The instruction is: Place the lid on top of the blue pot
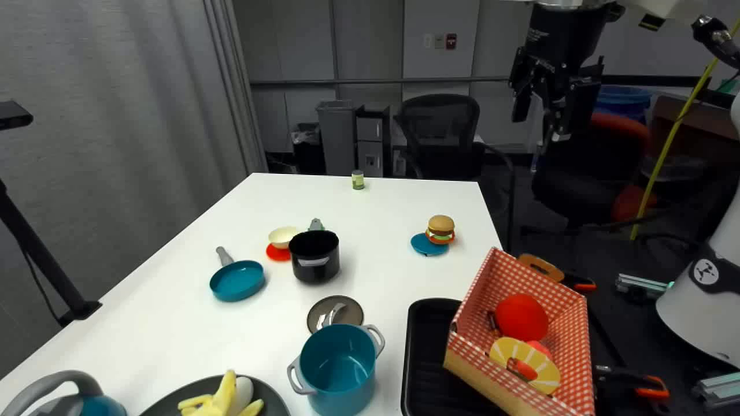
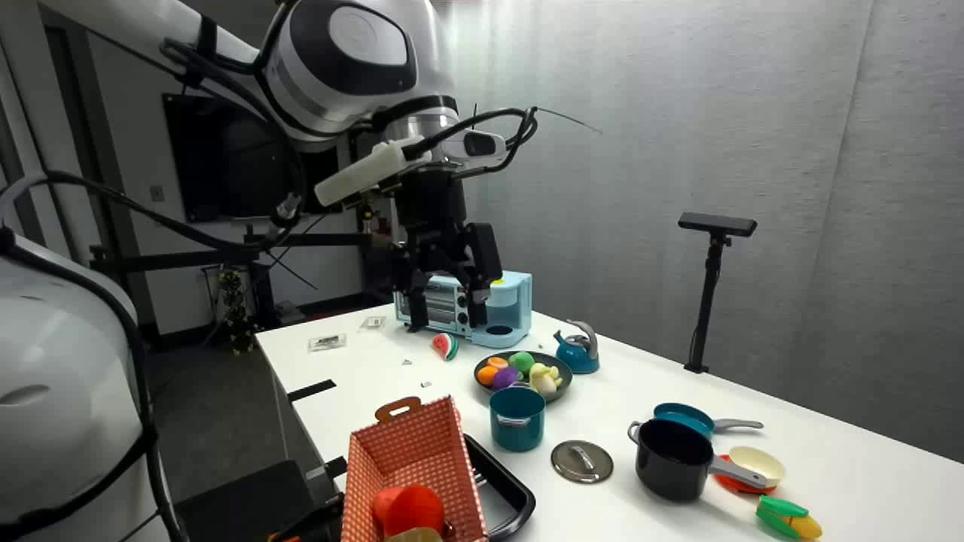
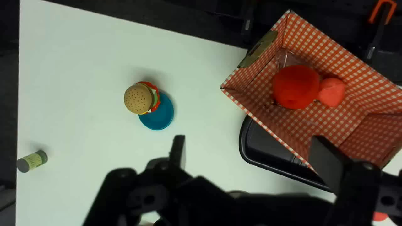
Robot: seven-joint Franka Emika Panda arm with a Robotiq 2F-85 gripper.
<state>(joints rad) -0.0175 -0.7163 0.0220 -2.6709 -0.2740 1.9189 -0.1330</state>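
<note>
The lid (image 1: 351,312) is a round grey metal disc with a silvery centre handle. It lies flat on the white table, handle up; it also shows in an exterior view (image 2: 582,461). The blue pot (image 1: 341,375) stands upright and uncovered beside the lid, with a small gap between them (image 2: 517,421). My gripper (image 1: 540,124) is open and empty, high above the table (image 2: 448,320). In the wrist view its fingers (image 3: 248,141) are wide apart. There only a sliver of the lid's rim (image 3: 237,192) shows behind the gripper body; the blue pot is hidden.
A red checked basket (image 1: 462,352) with toy food rests on a black tray (image 1: 425,358) beside the blue pot. The black pot (image 2: 674,467) and teal pan (image 1: 237,280) stand farther along. A dark plate of toy food (image 2: 561,388), kettle (image 2: 576,356) and burger (image 3: 138,99) are around.
</note>
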